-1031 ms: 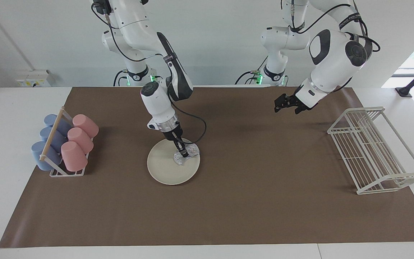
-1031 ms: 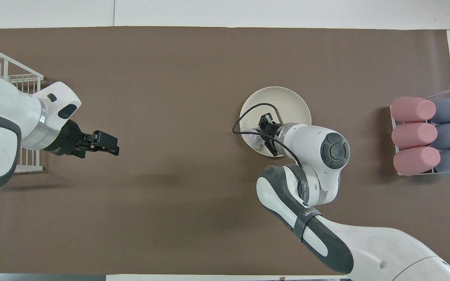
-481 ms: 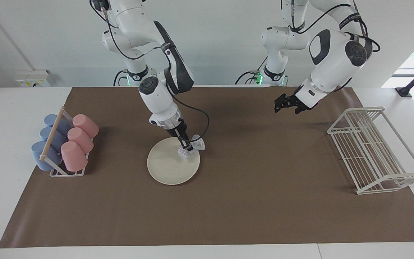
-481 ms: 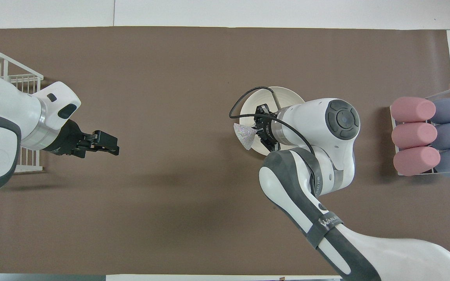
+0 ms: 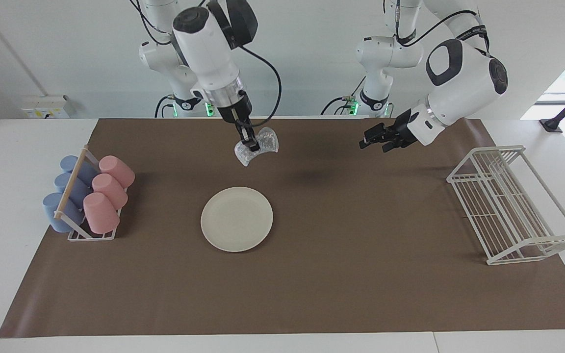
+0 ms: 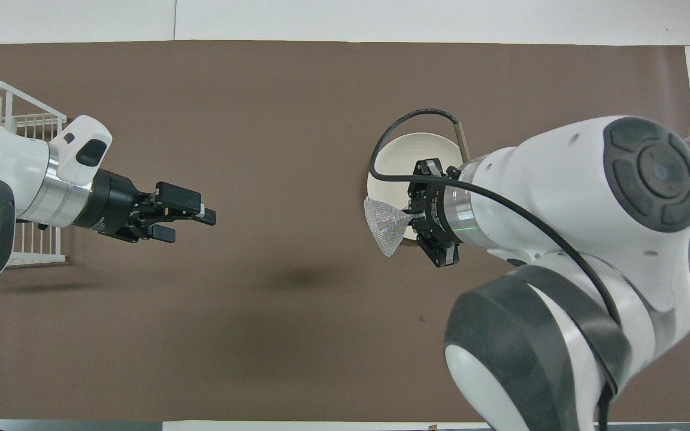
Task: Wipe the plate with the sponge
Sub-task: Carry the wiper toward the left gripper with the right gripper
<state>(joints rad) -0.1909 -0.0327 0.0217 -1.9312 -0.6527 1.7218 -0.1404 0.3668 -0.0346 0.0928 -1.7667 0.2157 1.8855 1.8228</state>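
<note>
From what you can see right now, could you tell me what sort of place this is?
Probably a robotics lab set up as a dishwashing bench: a plate on a brown mat, racked cups, a wire rack, two arms.

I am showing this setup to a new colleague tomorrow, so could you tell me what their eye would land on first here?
Probably the glittery sponge, pinched in the shut right gripper and hanging in the air well above the mat, clear of the bare cream plate at the middle of the mat. Next, the pink and blue cups racked at the right arm's end, and the white wire rack at the left arm's end, where the open left gripper hovers.
</note>
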